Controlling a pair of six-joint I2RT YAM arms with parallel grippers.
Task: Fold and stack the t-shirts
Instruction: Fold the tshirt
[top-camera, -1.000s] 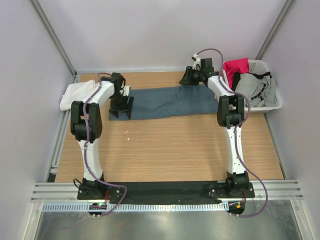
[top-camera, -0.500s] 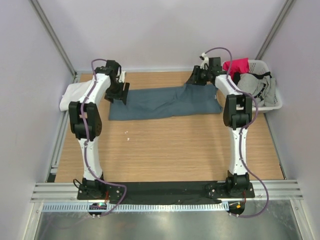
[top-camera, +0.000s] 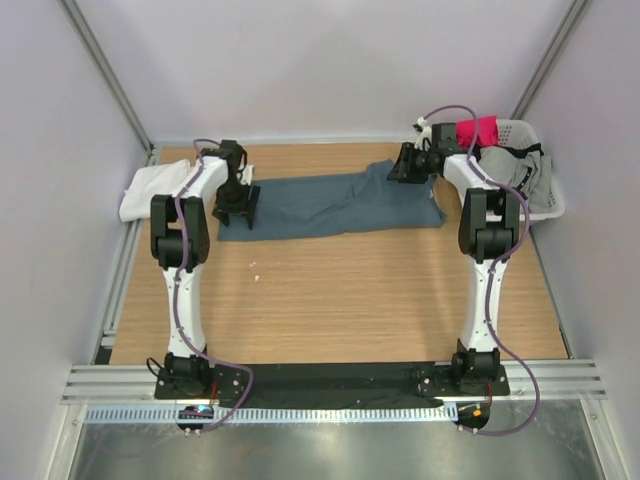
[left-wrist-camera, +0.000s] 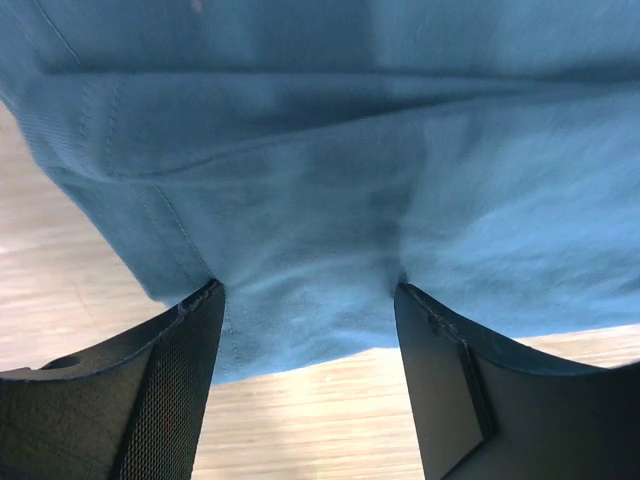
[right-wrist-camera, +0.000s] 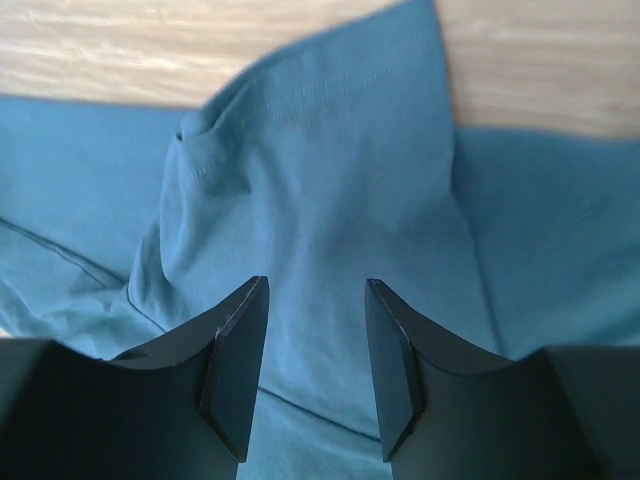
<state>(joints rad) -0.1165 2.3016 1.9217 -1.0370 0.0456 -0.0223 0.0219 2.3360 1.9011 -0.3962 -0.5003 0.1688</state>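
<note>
top external view: on the bench (top-camera: 340, 300) the slate-blue tee (top-camera: 330, 205) lies as a long folded strip. the left pincer (top-camera: 238, 210) has dropped back onto its left end, jaws apart, nothing clamped. farther back the right pincer (top-camera: 409, 168), also apart, has slid rightward, leaving that far corner peaked. smoothing looks nearly done; a crosswise fold likely follows, then stacking with the white tee (top-camera: 150, 190).
</note>
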